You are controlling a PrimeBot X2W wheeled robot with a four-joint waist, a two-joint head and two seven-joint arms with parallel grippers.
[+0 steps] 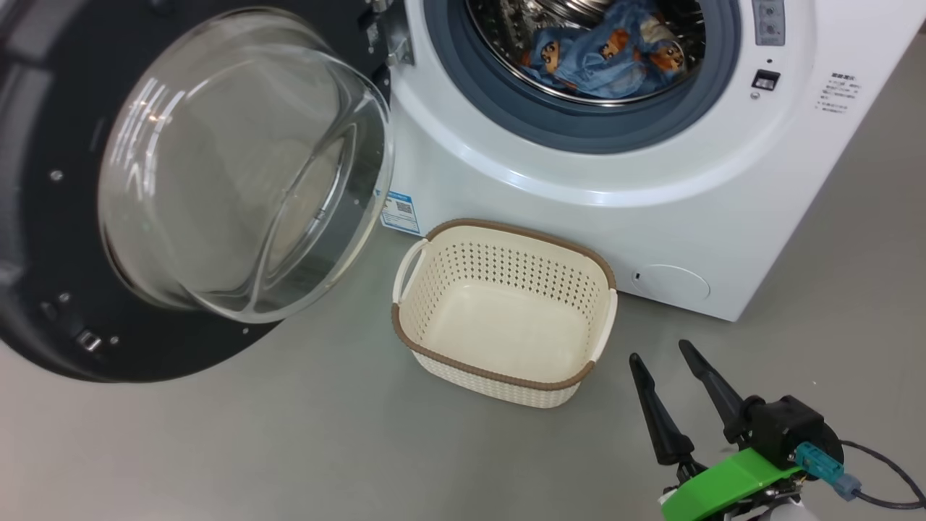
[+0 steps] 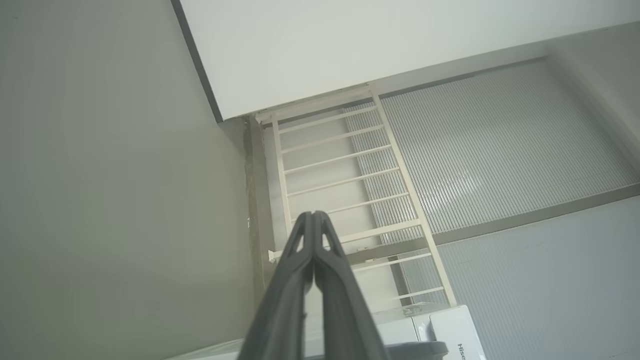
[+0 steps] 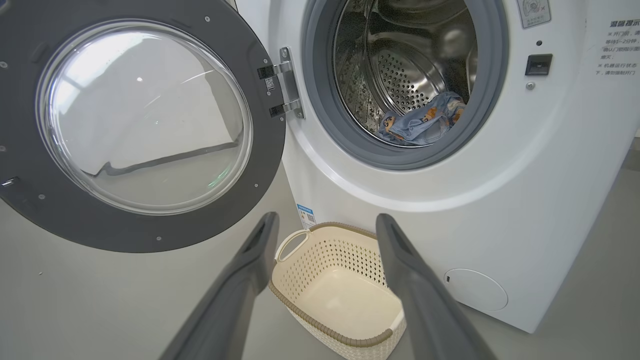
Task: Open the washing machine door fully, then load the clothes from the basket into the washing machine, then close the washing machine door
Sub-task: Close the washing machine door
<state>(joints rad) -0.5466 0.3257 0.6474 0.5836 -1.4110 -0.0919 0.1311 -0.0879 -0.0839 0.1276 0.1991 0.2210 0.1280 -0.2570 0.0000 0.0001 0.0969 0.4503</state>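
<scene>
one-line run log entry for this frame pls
phase: loading done, closing pending | washing machine door: open wide | clothes: inside washing machine | basket: empty | left gripper: shut, empty | right gripper: open, empty

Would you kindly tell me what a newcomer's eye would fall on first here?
The glossy black washing machine door, with its bulging glass window, stands open at the left. Blue printed clothes lie inside the washing machine at the top; the basket sits empty on the floor below.
</scene>
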